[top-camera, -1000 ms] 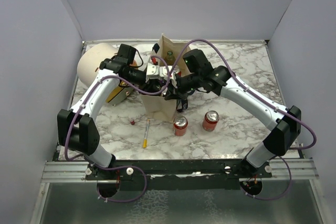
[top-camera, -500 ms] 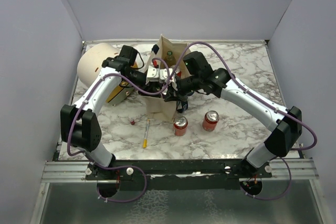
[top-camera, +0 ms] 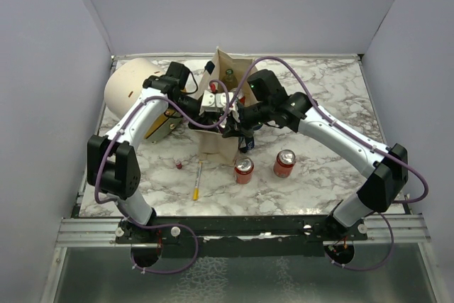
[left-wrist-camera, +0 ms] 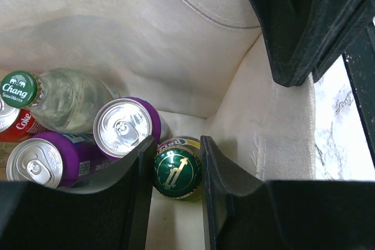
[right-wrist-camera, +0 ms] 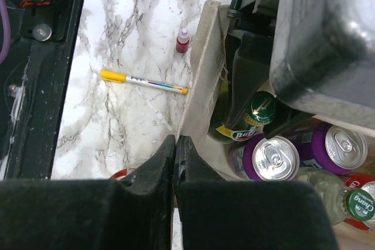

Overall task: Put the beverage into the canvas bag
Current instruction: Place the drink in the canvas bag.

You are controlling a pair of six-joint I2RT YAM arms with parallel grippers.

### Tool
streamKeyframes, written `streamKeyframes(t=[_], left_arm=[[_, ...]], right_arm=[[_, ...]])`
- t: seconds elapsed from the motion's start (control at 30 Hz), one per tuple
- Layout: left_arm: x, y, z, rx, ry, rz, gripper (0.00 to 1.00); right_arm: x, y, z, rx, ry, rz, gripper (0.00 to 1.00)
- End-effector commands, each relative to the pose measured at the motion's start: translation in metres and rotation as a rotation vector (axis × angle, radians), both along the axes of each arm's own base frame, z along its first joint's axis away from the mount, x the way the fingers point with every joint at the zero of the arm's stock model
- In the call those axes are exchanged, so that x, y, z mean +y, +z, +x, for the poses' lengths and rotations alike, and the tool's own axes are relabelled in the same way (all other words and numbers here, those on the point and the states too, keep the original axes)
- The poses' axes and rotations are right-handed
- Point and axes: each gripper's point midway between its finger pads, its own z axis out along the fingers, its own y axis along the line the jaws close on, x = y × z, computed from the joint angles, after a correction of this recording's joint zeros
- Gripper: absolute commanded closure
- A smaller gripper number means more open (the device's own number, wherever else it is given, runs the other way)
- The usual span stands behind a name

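Observation:
The cream canvas bag [top-camera: 213, 145] stands upright mid-table. My left gripper [left-wrist-camera: 177, 140] reaches down inside it, and its jaws sit tight on either side of the green gold-printed cap of a dark green bottle [left-wrist-camera: 177, 172] in the bag's corner. The same bottle [right-wrist-camera: 262, 108] shows in the right wrist view. My right gripper [right-wrist-camera: 176, 140] is shut on the bag's front rim [right-wrist-camera: 202, 80] and pinches the canvas. From above, both grippers meet over the bag's mouth, the left [top-camera: 213, 102] and the right [top-camera: 234, 123].
Inside the bag are two purple cans [left-wrist-camera: 125, 127], a clear Chang bottle [left-wrist-camera: 64, 100] and a red Coke can [left-wrist-camera: 17, 124]. Two red cans [top-camera: 244, 170] [top-camera: 284, 163], a yellow pen [top-camera: 196, 181] and a small red bottle [top-camera: 179, 165] are on the table. A cream drum [top-camera: 128, 86] sits back left.
My left arm has swung its elbow and forearm further back and right, lowering its gripper a little deeper into the bag. The right arm has held still on the rim.

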Motion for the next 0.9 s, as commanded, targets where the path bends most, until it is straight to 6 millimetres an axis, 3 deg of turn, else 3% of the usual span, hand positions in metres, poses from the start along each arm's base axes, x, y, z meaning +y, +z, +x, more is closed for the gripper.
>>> streamKeyframes(t=[0.0, 0.27, 0.87], left_arm=[[0.005, -0.025, -0.004, 0.064, -0.013, 0.099, 0.89], [0.008, -0.038, -0.008, 0.092, -0.031, 0.126, 0.87], [0.012, -0.048, -0.007, 0.111, -0.037, 0.172, 0.62]], right_arm=[[-0.006, 0.005, -0.007, -0.009, 0.003, -0.002, 0.99], [-0.008, 0.002, -0.007, -0.007, -0.004, -0.013, 0.99], [-0.010, 0.001, -0.004, -0.019, -0.018, -0.022, 0.99]])
